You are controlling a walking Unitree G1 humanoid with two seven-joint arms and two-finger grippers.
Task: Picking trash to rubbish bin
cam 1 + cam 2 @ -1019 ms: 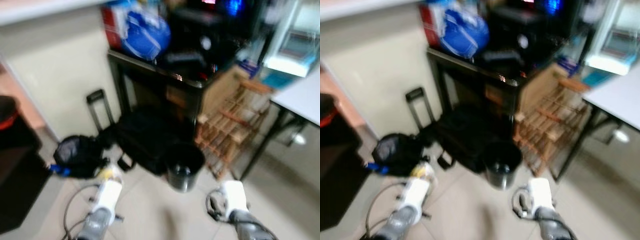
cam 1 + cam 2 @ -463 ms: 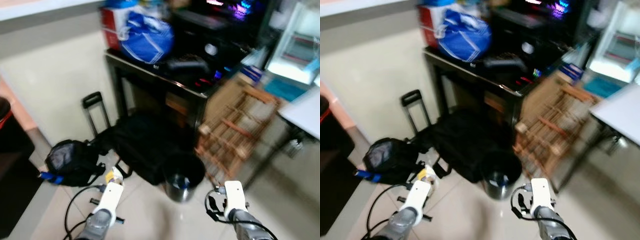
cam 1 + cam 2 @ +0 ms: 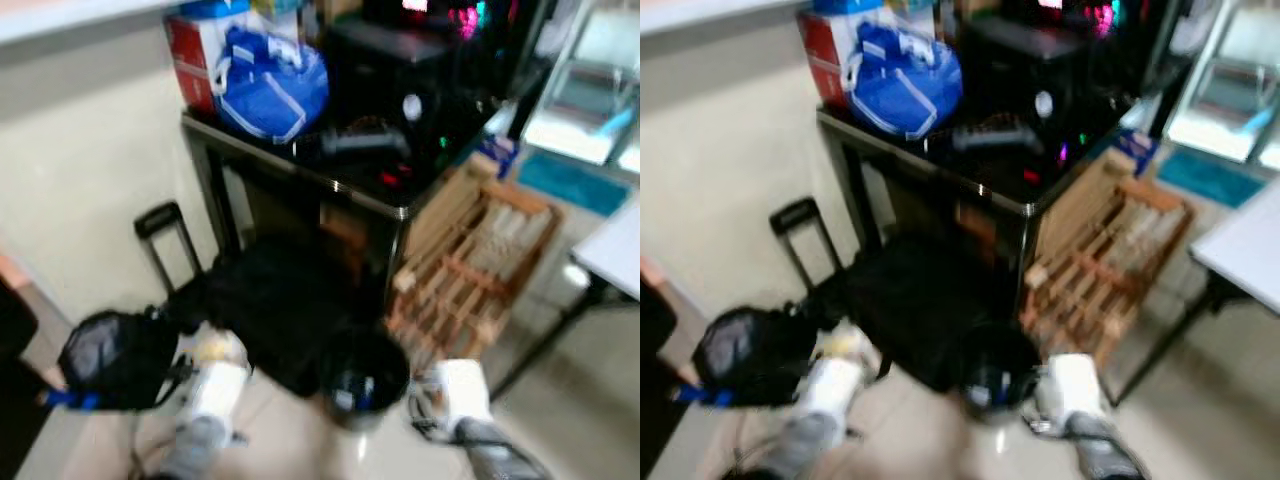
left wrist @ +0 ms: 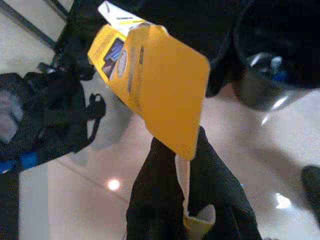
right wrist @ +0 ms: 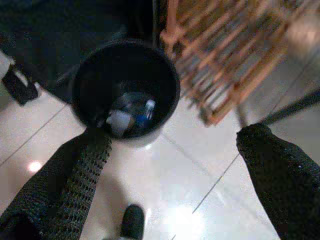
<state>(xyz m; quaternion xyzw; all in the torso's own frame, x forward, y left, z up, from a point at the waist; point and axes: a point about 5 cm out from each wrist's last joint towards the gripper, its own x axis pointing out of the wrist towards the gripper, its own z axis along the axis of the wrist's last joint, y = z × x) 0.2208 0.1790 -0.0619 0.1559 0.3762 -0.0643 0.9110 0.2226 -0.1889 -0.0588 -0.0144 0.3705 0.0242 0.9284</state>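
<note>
A yellow card package (image 4: 152,85), with a white printed corner at its far end, is clamped between the two black fingers (image 4: 160,200) of the left hand (image 4: 185,175), which holds it in the air above the pale tiled floor (image 4: 280,150), near the rubbish bin (image 5: 125,92) but not over its mouth. The bin is a round, dark, shiny container standing on the floor, and inside it lie a few pieces of trash (image 5: 131,114), among them something white and something blue. The right hand (image 5: 175,165) hangs just above and beside the bin with its fingers spread wide apart and nothing between them. Just behind the bin lies a large black bag (image 3: 270,300), touching or nearly touching it, and beyond that bag an upright black luggage handle (image 3: 158,235) stands against the cream wall. To the bin's left, well clear of it, sits a smaller black backpack (image 3: 110,355) with a blue strap. To the bin's right a wooden slatted rack (image 3: 470,270) leans on the floor. Behind the bin rises a black surface (image 3: 300,160) carrying a blue bag (image 3: 270,85), a red box (image 3: 195,60) and dark electronic gear with glowing lights. The head views are blurred.
</note>
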